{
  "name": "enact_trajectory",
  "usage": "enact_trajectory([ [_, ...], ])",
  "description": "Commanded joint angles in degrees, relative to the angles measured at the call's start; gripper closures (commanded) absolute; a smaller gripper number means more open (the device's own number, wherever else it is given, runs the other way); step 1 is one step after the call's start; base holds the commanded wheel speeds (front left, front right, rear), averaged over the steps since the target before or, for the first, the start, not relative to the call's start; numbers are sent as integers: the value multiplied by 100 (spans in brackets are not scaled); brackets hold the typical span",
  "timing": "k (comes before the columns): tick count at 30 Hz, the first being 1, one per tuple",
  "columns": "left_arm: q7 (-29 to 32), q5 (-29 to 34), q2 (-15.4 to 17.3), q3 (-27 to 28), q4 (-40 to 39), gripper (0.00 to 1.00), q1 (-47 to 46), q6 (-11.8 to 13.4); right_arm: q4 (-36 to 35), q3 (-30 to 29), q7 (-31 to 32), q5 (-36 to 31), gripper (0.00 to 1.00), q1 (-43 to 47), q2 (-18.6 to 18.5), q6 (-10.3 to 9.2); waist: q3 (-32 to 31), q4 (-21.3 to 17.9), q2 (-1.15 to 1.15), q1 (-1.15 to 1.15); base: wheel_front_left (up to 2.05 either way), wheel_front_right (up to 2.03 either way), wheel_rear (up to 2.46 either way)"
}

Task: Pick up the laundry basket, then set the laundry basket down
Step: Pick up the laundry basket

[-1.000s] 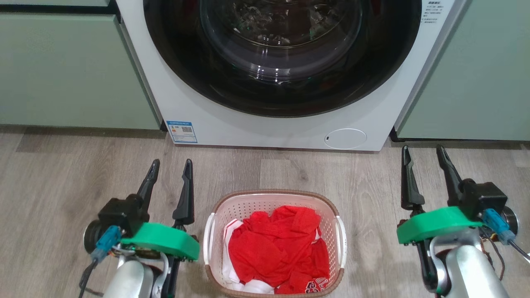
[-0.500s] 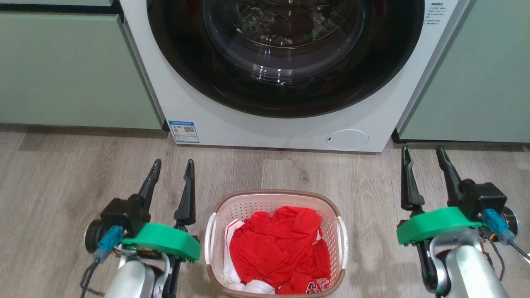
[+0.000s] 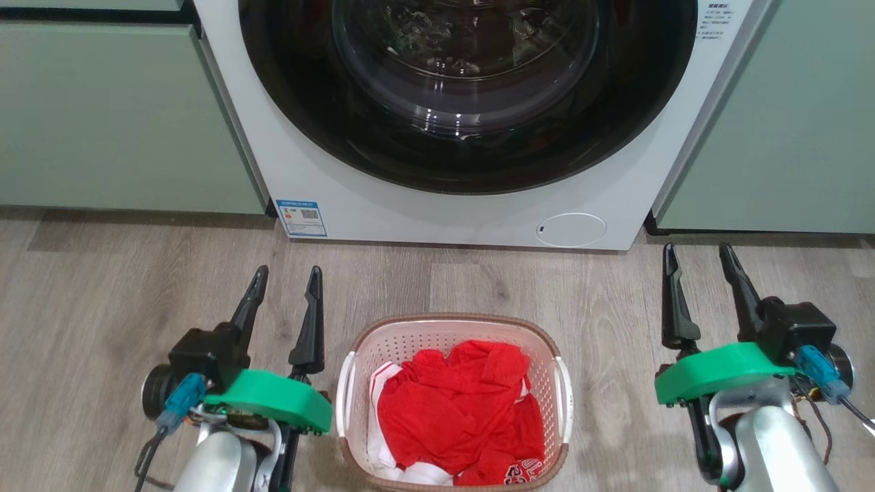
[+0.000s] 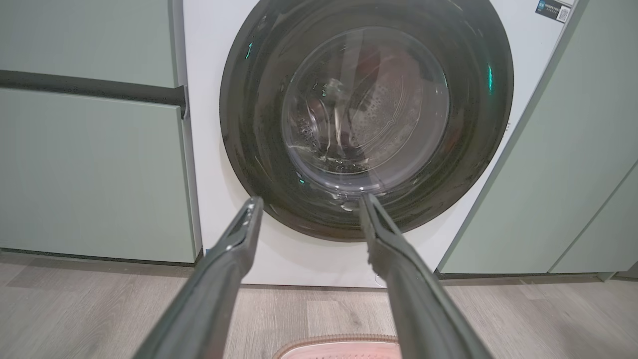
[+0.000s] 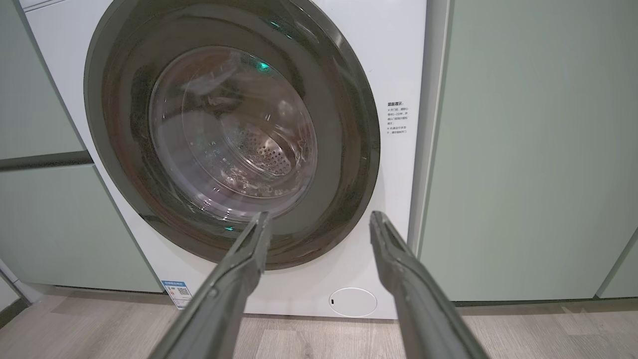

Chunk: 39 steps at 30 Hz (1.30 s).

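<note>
Laundry basket (image 3: 444,318) sits on floor (image 3: 102,307) between left end effector (image 3: 288,269) and right end effector (image 3: 696,247), both parted and empty, likely staged for two-sided lift.

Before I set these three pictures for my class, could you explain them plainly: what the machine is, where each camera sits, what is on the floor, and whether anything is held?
This is a wheeled robot with two arms. One picture is from a camera on its head, looking down: its left fingers show at lower left, its right fingers at lower right. The other two come from a camera on each wrist, looking along that arm's two dark fingers toward the washing machine. On the wooden floor, between the arms, stands the laundry basket, pink with a brown rim, holding red and white clothes. Both pairs of fingers are open and hold nothing; neither touches the basket.
</note>
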Motion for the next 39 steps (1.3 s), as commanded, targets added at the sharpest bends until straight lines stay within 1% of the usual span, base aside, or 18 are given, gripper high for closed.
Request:
enact_trajectory([
  [1,-47,39,2,157,-147,0,-210,-32,-165,108,-70,25,0,-165,-56,41,5,0,0,0,0,0,0],
  [9,-47,70,2,118,-116,0,-250,-27,-175,97,-70,46,0,-208,-56,41,125,-13,0,0,0,0,0],
  [14,-47,66,2,84,-39,0,-337,-17,-110,123,-70,15,0,-315,-56,41,354,-27,0,0,0,0,0],
  [18,-47,54,2,62,119,0,-458,-5,82,176,-70,35,0,-467,-56,41,619,-38,0,0,0,0,0],
  [27,-47,119,2,-17,740,0,-927,-12,719,273,-70,229,0,-930,-56,41,1282,-3,0,0,0,0,0],
  [30,-47,171,2,-46,1108,0,-1168,-23,1073,342,-70,260,0,-1165,-56,41,1580,12,0,0,0,0,0],
  [39,-47,222,2,-295,2434,0,-2093,-186,2297,585,-70,356,0,-1958,-56,41,2496,148,0,0,0,0,0],
])
